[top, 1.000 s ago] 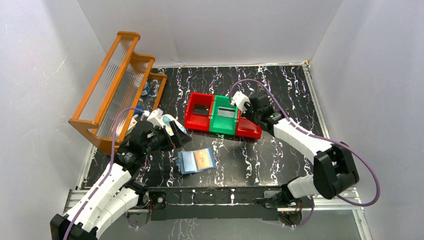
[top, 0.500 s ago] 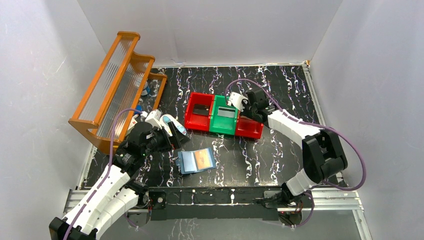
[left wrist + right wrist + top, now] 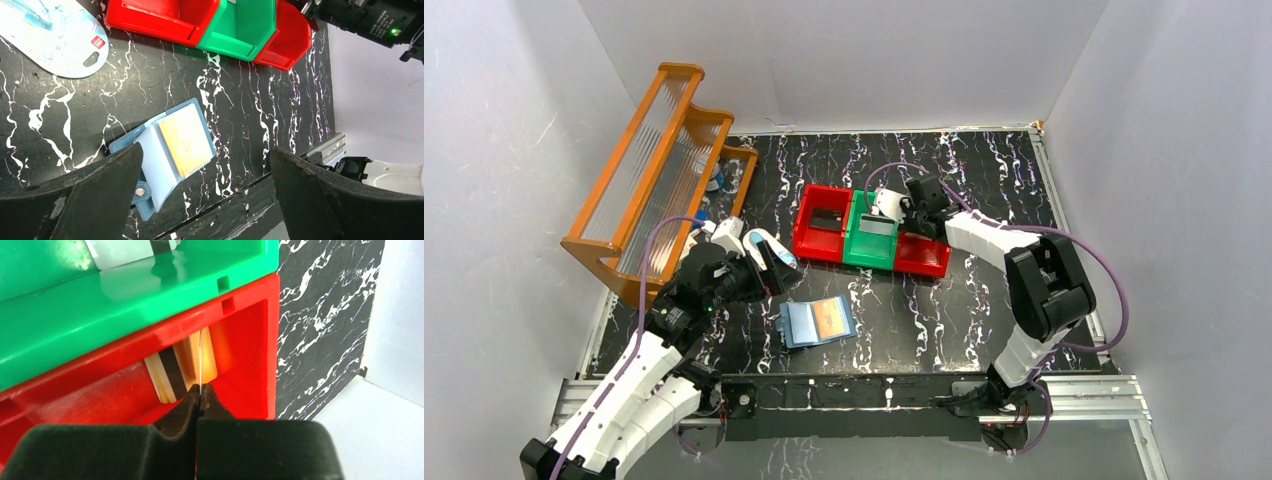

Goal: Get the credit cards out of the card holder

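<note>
R gripper (image 3: 200,392) is shut, pinching 1 thin card (image 3: 200,357) edge-on, its long axis running straight out from the tips into the red bin (image 3: 245,340). L gripper (image 3: 205,152) is wide open. Seen between its fingers, the card holder (image 3: 152,162) lies open and flat, with the tan-orange card (image 3: 186,142) in its pocket, long axis diagonal.

No legible txt anywhere. Red sticker (image 3: 99,42) on white-blue oval case (image 3: 45,30): white print, too small to read. White lettering on black housing (image 3: 372,22) of right arm, by green LED (image 3: 393,31): blurred. Tan-orange card (image 3: 185,140) in card holder (image 3: 156,165): faint marks, unreadable.
</note>
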Motion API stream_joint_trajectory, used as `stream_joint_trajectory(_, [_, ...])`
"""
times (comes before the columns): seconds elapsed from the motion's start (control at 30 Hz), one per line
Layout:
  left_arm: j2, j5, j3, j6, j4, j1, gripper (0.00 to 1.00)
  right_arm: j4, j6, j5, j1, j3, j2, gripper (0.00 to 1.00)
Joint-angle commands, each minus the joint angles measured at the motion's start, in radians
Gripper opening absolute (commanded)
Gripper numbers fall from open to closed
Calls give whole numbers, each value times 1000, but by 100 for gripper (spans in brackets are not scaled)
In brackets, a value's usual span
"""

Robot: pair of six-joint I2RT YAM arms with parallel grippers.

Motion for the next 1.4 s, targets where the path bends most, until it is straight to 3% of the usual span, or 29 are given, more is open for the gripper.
stream_joint_trajectory(0.0, [-20, -14, 35, 4, -10, 3, 98, 76, -46, 31, -3, 64, 36, 0])
stream_joint_trajectory(0.27, [-25, -23, 43, 13, -30, 4, 98, 87, -70, 56, -2, 53, 87, 0])
stream_joint_trajectory(0.37, [-29, -25, 40, 10, -30, 3, 98, 77, -55, 54, -4, 42, 82, 9])
stream_joint_trajectory(0.5, [-31, -23, 40, 7, -30, 3, 98, 76, -43, 34, -6, 20, 66, 13])
stream_joint_trajectory(1.0, [-9, -10, 44, 11, -19, 3, 98, 42, 11, 10, -17, -8, -8, 53])
stream_joint_trajectory(1.23, [-5, -5, 42, 11, -18, 3, 98, 42, 86, -25, -18, -11, -127, 59])
stream_joint_trajectory(1.37, [4, 8, 43, 10, -9, 3, 98, 89, 272, -135, -18, -22, -265, 59])
